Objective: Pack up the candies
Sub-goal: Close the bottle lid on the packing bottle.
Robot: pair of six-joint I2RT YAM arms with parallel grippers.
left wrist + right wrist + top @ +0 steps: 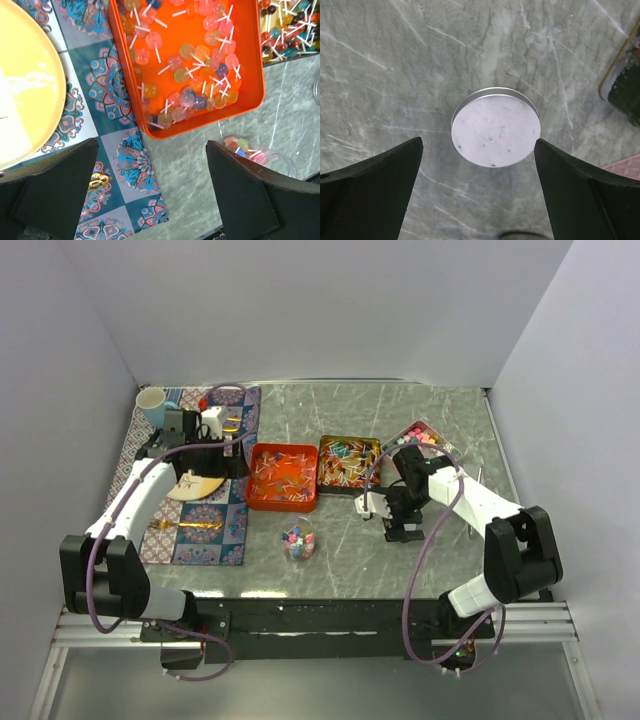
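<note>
Candies (pixel 190 65) in orange tray (pixel 251 75), sticks every way, left tool (pixel 152 145) and right tool (pixel 479 141) splayed

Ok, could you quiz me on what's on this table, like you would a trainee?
1. True or false: the right tool is gripping the round lid.
2. Which colour is the tray nearest the yellow plate? A blue, B orange, C white.
3. Fill in: the small clear jar holds a few ___.
Key: 1 false, it stands open, clear of the lid; 2 B; 3 candies.
</note>
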